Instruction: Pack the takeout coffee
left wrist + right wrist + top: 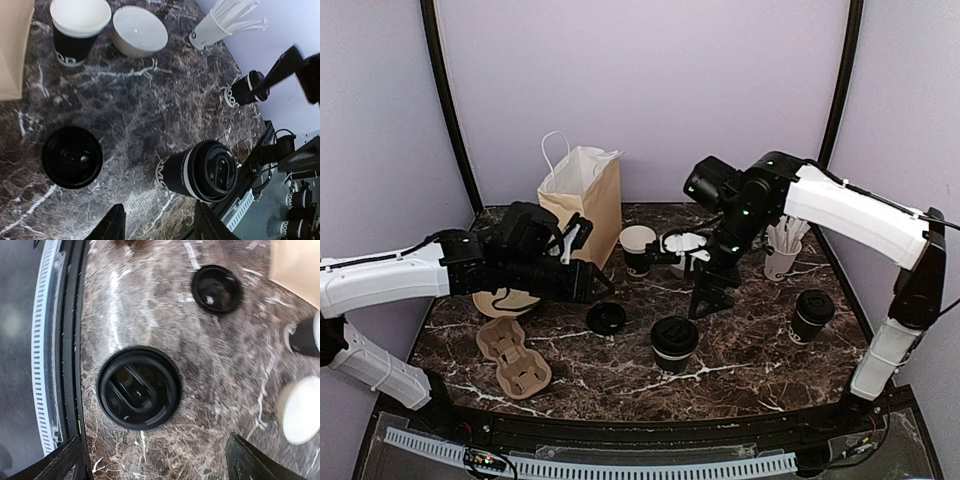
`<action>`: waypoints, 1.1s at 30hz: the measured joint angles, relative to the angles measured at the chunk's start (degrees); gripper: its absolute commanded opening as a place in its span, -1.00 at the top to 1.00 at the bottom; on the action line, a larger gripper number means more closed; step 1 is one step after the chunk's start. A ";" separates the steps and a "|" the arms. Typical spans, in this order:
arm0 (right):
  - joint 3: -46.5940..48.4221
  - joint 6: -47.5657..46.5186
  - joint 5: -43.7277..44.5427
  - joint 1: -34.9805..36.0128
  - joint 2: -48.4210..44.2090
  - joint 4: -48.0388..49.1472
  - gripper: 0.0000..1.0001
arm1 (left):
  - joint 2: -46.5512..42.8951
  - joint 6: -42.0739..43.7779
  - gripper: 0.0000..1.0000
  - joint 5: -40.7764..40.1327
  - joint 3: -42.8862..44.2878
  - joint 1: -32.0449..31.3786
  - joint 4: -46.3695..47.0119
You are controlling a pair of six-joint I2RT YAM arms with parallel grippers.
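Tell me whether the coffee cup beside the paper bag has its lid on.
No, the coffee cup stands open, its white inside showing.

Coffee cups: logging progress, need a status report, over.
Left gripper jaws open, empty. Right gripper jaws open, empty, by lidded cup. Unlidded cup and loose lid on table; carrier empty. Nothing in the way.

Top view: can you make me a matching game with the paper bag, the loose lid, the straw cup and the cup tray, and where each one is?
Things:
1. paper bag
2. loose black lid
3. straw cup
4. cardboard cup tray

Places:
A. lying at the front left
B. back right
C. standing upright at the back left
D. flat in the middle

Pairs: 1-C, 2-D, 3-B, 4-A
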 measured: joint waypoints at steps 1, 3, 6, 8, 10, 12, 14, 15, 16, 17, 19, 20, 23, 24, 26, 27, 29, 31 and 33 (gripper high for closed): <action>-1.92 1.20 -0.55 -1.49 -2.01 1.68 -0.97 | 1.44 -1.46 0.08 1.92 -0.83 0.00 0.79; -7.08 4.61 -2.32 -4.26 -5.95 6.73 -0.97 | 3.37 -3.06 0.08 4.83 -2.08 0.00 2.16; -15.82 9.99 -5.44 -8.28 -10.67 13.68 -0.90 | 5.75 -5.88 0.04 9.14 -3.48 0.00 4.66; -19.23 12.46 -7.26 -10.05 -11.37 16.41 -0.78 | 7.13 -7.39 0.02 11.91 -3.78 0.00 6.21; -22.51 14.88 -9.88 -11.61 -11.17 18.99 -0.67 | 8.72 -9.09 0.01 14.97 -3.78 -0.02 8.33; -25.42 16.74 -12.57 -12.76 -10.80 20.50 -0.62 | 9.97 -10.38 0.01 17.14 -3.80 -0.02 9.77; -28.00 18.10 -15.06 -13.49 -10.54 21.68 -0.57 | 10.97 -11.58 0.03 18.99 -3.87 -0.07 11.13; -29.16 18.75 -16.31 -13.73 -10.32 21.99 -0.55 | 11.39 -12.04 0.04 19.76 -3.91 -0.07 11.67; -30.08 19.12 -17.38 -13.86 -10.08 22.29 -0.54 | 11.82 -12.55 0.06 20.50 -4.00 -0.09 12.33; -30.80 19.50 -18.38 -13.90 -9.81 22.51 -0.52 | 12.22 -13.05 0.08 21.16 -4.04 -0.09 12.83; -32.09 20.22 -20.20 -13.92 -9.29 23.23 -0.46 | 12.87 -13.68 0.11 22.10 -4.07 -0.20 13.84; -32.57 20.65 -20.90 -13.92 -9.16 23.61 -0.44 | 13.20 -14.05 0.12 22.49 -4.07 -0.26 14.34; -33.48 21.68 -22.18 -13.94 -8.96 24.55 -0.35 | 14.40 -14.78 0.16 23.56 -4.07 -0.46 16.09; -33.68 21.92 -22.56 -14.03 -8.87 24.90 -0.33 | 14.93 -14.93 0.17 23.82 -4.07 -0.46 16.61; -34.05 22.36 -23.28 -14.10 -8.76 25.24 -0.30 | 16.22 -15.08 0.21 24.48 -4.07 -0.46 17.53; -34.18 22.45 -23.58 -14.14 -8.72 25.35 -0.30 | 16.79 -15.17 0.21 24.76 -4.07 -0.46 17.79; -34.45 22.51 -24.24 -14.14 -8.55 25.59 -0.29 | 18.01 -15.26 0.22 25.20 -4.07 -0.46 18.36; -34.71 22.51 -24.79 -14.14 -8.33 25.81 -0.28 | 18.82 -15.45 0.23 25.62 -4.07 -0.46 18.78; -34.75 22.49 -25.18 -14.14 -8.07 25.86 -0.28 | 19.32 -15.56 0.24 26.10 -4.04 -0.46 19.28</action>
